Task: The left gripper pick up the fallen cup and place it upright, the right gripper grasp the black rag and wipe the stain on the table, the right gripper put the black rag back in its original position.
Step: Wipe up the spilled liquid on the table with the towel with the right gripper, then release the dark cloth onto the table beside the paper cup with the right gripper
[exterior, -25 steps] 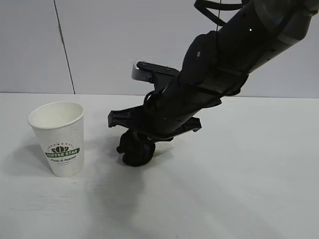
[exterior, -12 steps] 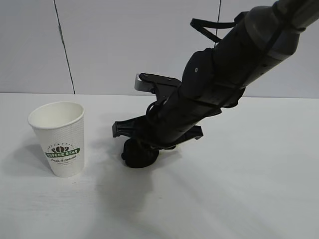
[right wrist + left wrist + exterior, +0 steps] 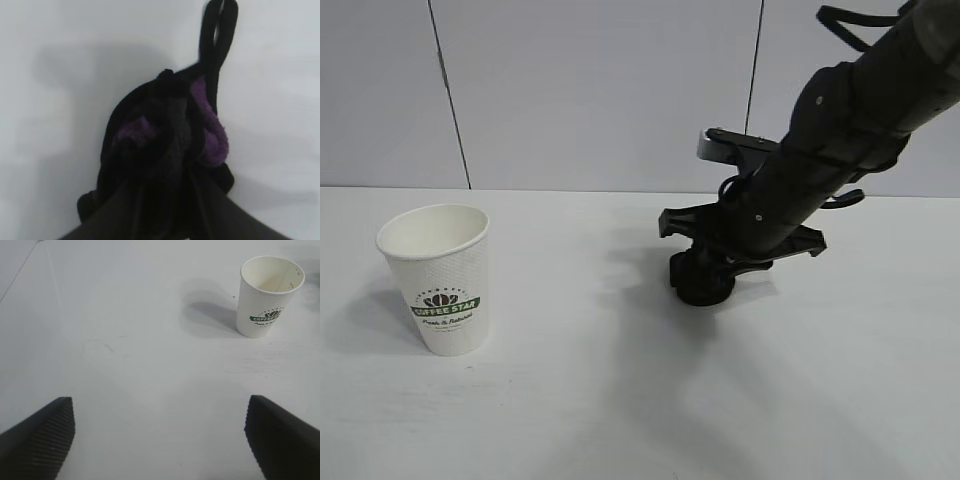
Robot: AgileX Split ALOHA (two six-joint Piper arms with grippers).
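The cup (image 3: 438, 280) stands upright at the left of the exterior view, mouth up, its green banner facing the camera. From the left wrist view the cup (image 3: 269, 296) sits in the upper right of the frame and the part of its pale inside that shows holds nothing; the bottom of it is out of sight behind the near rim.

The right gripper (image 3: 705, 280) reaches down from the upper right of the exterior view to the table (image 3: 620, 400), right of the frame's centre and well apart from the cup. Its fingers are closed on the black rag (image 3: 702, 283), which shows there only as a dark lump pressed to the tabletop under the arm. In the right wrist view the rag (image 3: 165, 145) fills the middle of the frame, bunched, with purple edging and a thin loop sticking out toward the top edge; the two fingers (image 3: 125, 210) rise from the bottom edge and pinch it, their tips buried in the cloth.

The stain cannot be made out in any view; the tabletop under the rag is covered.

The left gripper (image 3: 160, 435) shows only in its own wrist view, as two ribbed dark fingertips (image 3: 42, 432) cut off at the lower corners, set wide apart over bare table with nothing between them.
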